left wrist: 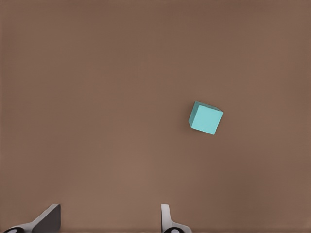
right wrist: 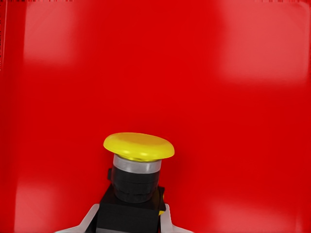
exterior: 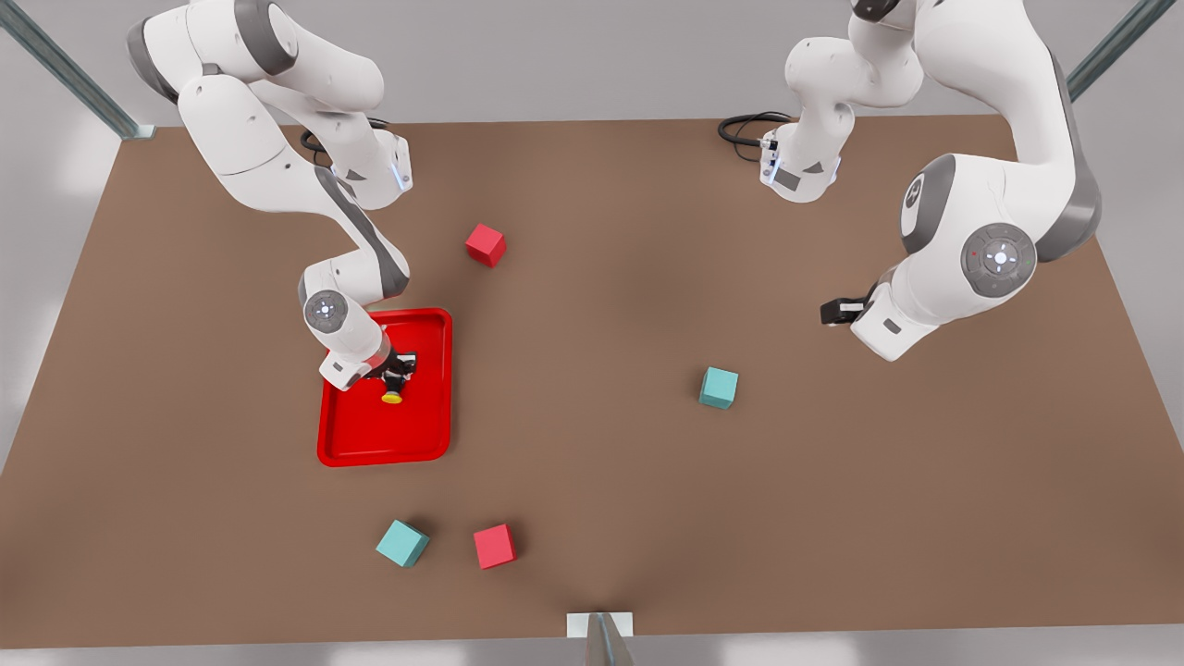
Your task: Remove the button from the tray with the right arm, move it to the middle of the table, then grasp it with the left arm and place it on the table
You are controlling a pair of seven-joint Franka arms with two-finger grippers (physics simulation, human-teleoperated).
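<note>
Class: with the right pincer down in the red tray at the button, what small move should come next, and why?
Probably a short straight lift. The right pincer seems shut on the button, which is over the tray; lifting clears the rim. The left pincer waits open above bare table.

Button body between claw fingers

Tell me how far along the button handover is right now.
Early stage. The right gripper is down in the tray, its fingers closed on the button, which is not yet out of the tray. Left: carrying it to the table's middle, then the handover. The left gripper waits open above bare table near a teal cube.
</note>
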